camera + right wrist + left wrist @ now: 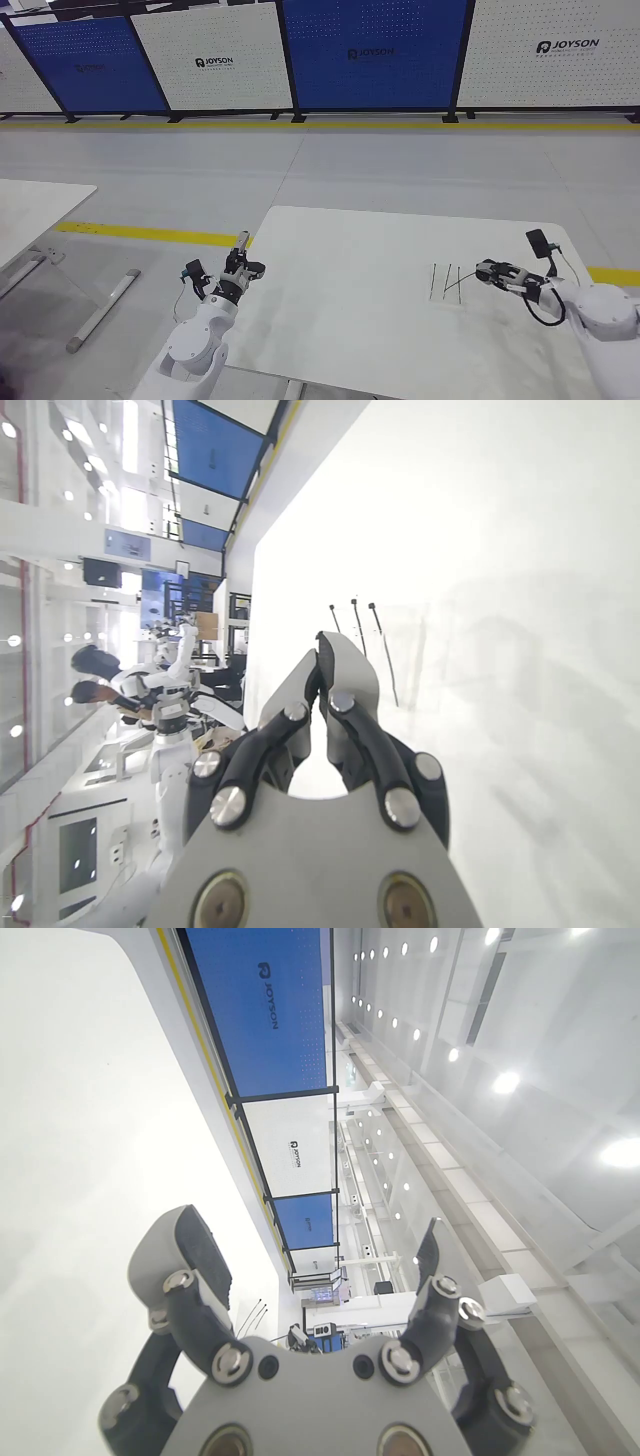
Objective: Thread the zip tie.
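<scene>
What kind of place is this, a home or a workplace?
Probably a robot lab or factory test hall: tall blue and white partition panels, a yellow floor line, and another white robot among workstations behind.

Three thin black plastic zip ties (447,283) stand out on the plain white rectangular table (340,300). The left gripper (315,1238) and right gripper (318,647) are silver-grey metal with black links. Dotted pegboard panels (330,60) behind alternate blue and white.
</scene>
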You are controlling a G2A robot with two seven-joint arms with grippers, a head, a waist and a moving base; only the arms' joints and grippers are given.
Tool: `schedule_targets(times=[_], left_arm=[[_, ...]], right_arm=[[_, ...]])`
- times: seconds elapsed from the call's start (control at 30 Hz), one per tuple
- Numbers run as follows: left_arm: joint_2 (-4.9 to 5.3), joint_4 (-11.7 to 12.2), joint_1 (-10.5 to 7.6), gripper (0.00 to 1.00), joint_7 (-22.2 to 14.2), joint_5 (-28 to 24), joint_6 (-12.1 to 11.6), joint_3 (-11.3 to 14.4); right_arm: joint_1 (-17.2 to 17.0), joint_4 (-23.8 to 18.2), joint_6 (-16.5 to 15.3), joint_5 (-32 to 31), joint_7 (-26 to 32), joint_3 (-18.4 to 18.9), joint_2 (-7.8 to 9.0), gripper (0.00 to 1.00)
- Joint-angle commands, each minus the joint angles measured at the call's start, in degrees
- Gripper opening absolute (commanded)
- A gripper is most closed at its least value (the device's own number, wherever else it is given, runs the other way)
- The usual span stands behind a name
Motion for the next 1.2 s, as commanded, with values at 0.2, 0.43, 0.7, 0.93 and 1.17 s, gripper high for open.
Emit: schedule_targets(times=[0.2, 0.43, 0.7, 0.93, 1.17], left_arm=[[0.0, 0.0, 0.0, 1.0, 0.0, 0.0, 0.0, 0.0], [0.0, 0.0, 0.0, 1.0, 0.0, 0.0, 0.0, 0.0], [0.0, 0.0, 0.0, 1.0, 0.0, 0.0, 0.0, 0.0], [0.0, 0.0, 0.0, 1.0, 0.0, 0.0, 0.0, 0.0], [0.0, 0.0, 0.0, 1.0, 0.0, 0.0, 0.0, 0.0]], right_arm=[[-1.76, -1.46, -1.94, 2.51, 3.9, 1.77, 0.55, 0.0], [-3.56, -3.54, -1.25, 1.49, -0.22, -0.81, -0.02, 0.0], [-9.66, -10.13, -8.23, 12.65, -8.16, -1.24, -1.22, 0.0], [-14.73, -15.82, -9.19, 16.7, -12.71, -0.69, -1.46, 0.0], [-14.73, -15.82, -9.19, 16.7, -12.71, -0.69, -1.46, 0.0]])
